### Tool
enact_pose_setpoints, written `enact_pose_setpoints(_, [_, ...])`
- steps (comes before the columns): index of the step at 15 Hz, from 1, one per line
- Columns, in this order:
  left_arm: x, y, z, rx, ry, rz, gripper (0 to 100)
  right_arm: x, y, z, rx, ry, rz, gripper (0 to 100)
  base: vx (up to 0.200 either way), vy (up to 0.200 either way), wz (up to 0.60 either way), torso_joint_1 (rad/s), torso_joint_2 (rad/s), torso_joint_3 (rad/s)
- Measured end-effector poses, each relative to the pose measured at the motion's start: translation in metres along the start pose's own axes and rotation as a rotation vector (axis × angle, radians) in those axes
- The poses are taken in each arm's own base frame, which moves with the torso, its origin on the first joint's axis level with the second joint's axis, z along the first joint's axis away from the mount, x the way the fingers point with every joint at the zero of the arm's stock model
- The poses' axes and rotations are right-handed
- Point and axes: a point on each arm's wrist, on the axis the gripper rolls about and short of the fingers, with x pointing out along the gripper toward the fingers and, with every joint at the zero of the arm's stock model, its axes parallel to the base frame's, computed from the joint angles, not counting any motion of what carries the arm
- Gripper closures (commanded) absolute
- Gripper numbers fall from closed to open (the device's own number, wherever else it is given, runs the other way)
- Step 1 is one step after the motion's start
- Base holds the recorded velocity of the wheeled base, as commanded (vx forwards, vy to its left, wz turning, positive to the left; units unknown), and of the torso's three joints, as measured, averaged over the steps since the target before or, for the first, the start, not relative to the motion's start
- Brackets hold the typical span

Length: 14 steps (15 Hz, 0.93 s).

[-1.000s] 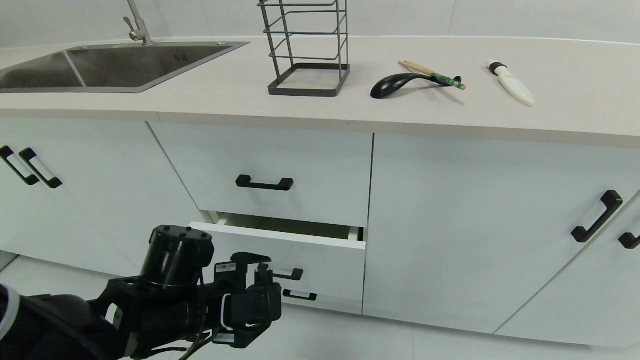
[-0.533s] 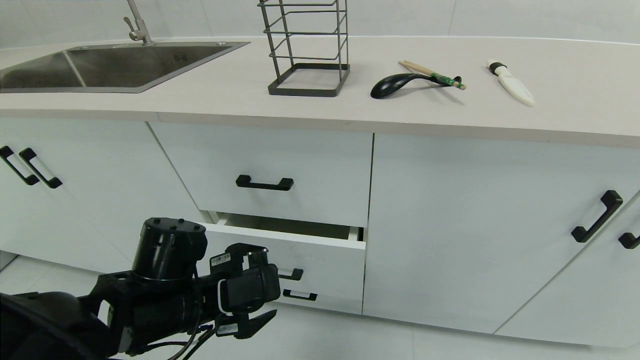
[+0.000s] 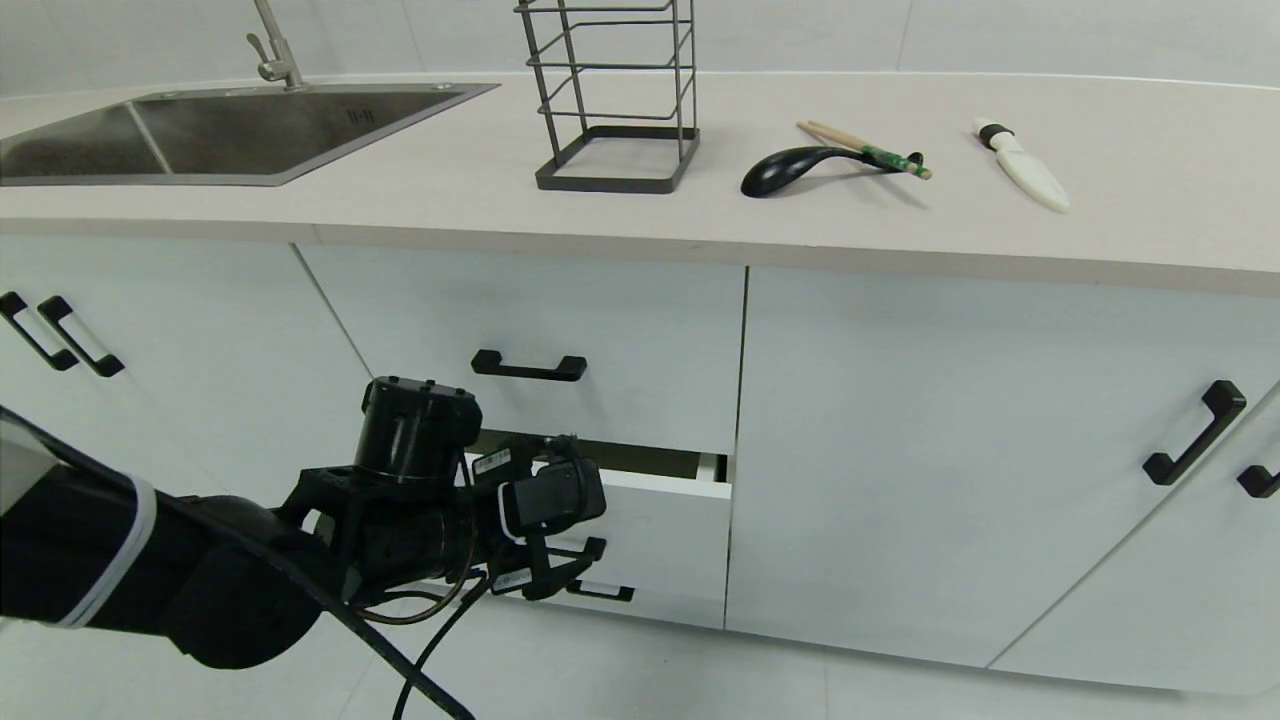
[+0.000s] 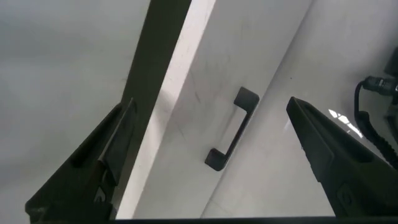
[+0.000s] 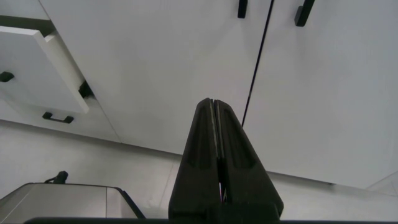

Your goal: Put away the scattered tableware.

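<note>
**A:** Where does the tableware lie?

**B:** On the pale countertop (image 3: pixel 400 210). A black spoon (image 3: pixel 790 165) has chopsticks (image 3: pixel 865 150) crossing its handle end, and a white knife (image 3: pixel 1022 165) lies to their right. A wire rack (image 3: pixel 612 100) stands left of them, and a steel sink (image 3: pixel 230 125) lies further left.

**A:** And the claws?

**B:** The left claw (image 3: pixel 575 510) hangs low with its fingers spread wide, in front of the partly opened drawer (image 3: pixel 660 510) and its black handle (image 4: pixel 231 129). The right claw (image 5: pixel 213 106) is pressed nearly closed, facing white cabinet doors (image 5: pixel 155 56) above a pale tiled floor (image 3: pixel 700 680).
</note>
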Motion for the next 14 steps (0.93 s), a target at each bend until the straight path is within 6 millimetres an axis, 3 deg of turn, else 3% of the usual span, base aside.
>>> enact_pose_setpoints(6, [0.022, 0.015, -0.010, 0.036, 0.003, -0.002, 0, 0.000, 0.000, 0.000, 0.000, 0.000, 0.000, 100, 0.000, 0.000, 0.00, 0.000, 0.00, 0.000])
enact_pose_setpoints(14, [0.037, 0.008, -0.019, 0.033, 0.029, -0.041, 0, 0.000, 0.000, 0.000, 0.000, 0.000, 0.000, 100, 0.000, 0.000, 0.00, 0.000, 0.00, 0.000])
